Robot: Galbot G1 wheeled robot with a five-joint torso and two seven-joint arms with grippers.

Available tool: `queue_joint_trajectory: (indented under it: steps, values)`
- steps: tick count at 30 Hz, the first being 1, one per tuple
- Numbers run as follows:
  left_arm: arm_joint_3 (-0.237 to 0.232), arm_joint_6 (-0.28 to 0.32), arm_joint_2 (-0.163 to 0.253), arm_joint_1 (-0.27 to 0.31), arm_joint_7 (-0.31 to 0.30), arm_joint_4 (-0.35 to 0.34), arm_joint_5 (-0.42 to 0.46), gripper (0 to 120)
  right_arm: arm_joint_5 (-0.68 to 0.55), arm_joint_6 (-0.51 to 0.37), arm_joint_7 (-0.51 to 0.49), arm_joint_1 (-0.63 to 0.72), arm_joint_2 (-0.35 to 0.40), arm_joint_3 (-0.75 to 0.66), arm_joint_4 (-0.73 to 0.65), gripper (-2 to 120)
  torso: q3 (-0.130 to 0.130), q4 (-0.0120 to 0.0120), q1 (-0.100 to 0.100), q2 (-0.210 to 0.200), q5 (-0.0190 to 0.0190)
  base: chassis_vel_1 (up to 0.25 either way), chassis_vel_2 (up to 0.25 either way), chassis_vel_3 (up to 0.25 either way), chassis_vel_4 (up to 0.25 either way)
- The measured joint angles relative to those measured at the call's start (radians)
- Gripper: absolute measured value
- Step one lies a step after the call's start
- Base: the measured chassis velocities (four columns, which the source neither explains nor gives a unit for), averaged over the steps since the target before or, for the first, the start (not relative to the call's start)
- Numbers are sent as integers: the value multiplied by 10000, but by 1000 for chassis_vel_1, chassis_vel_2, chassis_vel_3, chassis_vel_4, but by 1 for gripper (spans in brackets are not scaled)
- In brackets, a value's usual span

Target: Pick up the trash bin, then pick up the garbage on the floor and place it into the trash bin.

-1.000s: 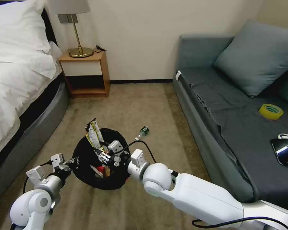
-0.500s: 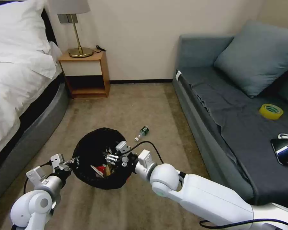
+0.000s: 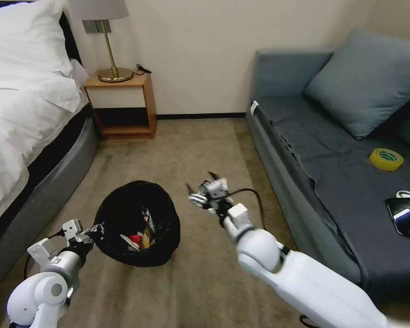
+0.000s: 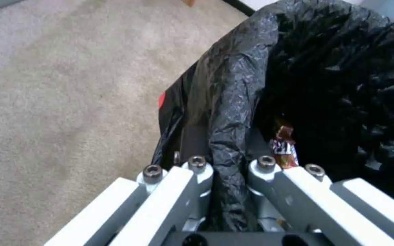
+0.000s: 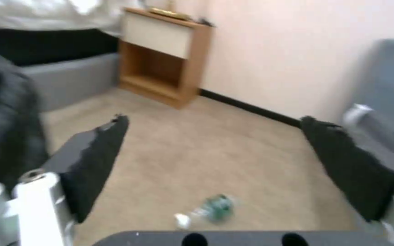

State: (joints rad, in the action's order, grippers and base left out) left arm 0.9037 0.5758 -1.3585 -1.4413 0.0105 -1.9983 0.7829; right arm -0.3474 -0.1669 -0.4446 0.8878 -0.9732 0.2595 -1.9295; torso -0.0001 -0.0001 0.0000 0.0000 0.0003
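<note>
The right gripper (image 3: pixel 200 189) has left the round black bag-lined trash bin (image 3: pixel 118 214), jaws spread, above the small clear white-capped bottle (image 5: pixel 206 210) on the carpet. The left gripper (image 4: pixel 226 167) still pinches the bin's rim.

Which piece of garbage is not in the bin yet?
The small clear bottle, lying on its side on the carpet under the open right gripper. The wrappers lie inside the trash bin, whose rim the left gripper clamps.
</note>
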Motion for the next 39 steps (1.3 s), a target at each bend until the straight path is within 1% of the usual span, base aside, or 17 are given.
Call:
queue_joint_trajectory:
  steps: [3, 4, 7, 8, 9, 11, 12, 17, 18, 21, 25, 39]
  values:
    - [64, -8, -129, -116, 14, -183, -22, 4, 849, -32, -172, 1097, 125, -1225, -601, 100, 0, -1, 0, 0, -1, 0, 0, 0, 0]
    - [64, -8, -129, -116, 14, -183, -22, 4, 849, -32, -172, 1097, 125, -1225, -601, 100, 0, -1, 0, 0, -1, 0, 0, 0, 0]
    - [74, -8, -258, -207, 21, -323, -65, 4, 1222, -31, -262, 1960, 147, -2108, -1094, 100, 0, 1, 0, 0, -2, 0, 0, 0, 0]
    - [74, -8, -258, -207, 21, -323, -65, 4, 1222, -31, -262, 1960, 147, -2108, -1094, 100, 0, 1, 0, 0, -2, 0, 0, 0, 0]
    - [74, -8, -285, -223, 23, -349, -82, 4, 1384, -29, -237, 2253, 104, -2350, -1198, 100, 0, 0, 0, 0, -2, 0, 0, 0, 0]
    - [76, -8, -319, -241, 26, -392, -104, 4, 1905, 68, -31, 2969, -110, -2867, -1395, 100, 0, 0, 0, 0, -3, 0, 0, 0, 0]
    - [76, -8, -319, -241, 26, -392, -104, 4, 1905, 68, -31, 2969, -110, -2867, -1395, 100, 0, 0, 0, 0, -3, 0, 0, 0, 0]
    - [222, 6, -265, -232, 32, -452, -76, 4, 2641, 267, 331, 4245, -772, -3454, -1697, 100, 0, 0, 0, 0, -3, 0, 0, 0, 0]
    - [222, 6, -265, -232, 32, -452, -76, 4, 2641, 267, 331, 4245, -772, -3454, -1697, 100, 0, 0, 0, 0, -3, 0, 0, 0, 0]
    - [282, 25, -196, -201, 32, -454, -33, 4, 3015, 468, 479, 4763, -1225, -3751, -1779, 100, 0, 0, -1, 0, -2, 0, 0, 0, 0]
    - [291, 31, -163, -171, 32, -409, -23, 4, 3237, 578, 571, 5110, -1488, -3999, -1910, 100, 0, 0, 0, 0, -3, 0, 0, 0, 0]
    - [213, 38, -99, -116, 30, -317, -25, 4, 3680, 947, 1169, 5699, -1805, -4468, -2137, 100, 0, 1, 0, 0, -3, 0, 0, 0, 0]
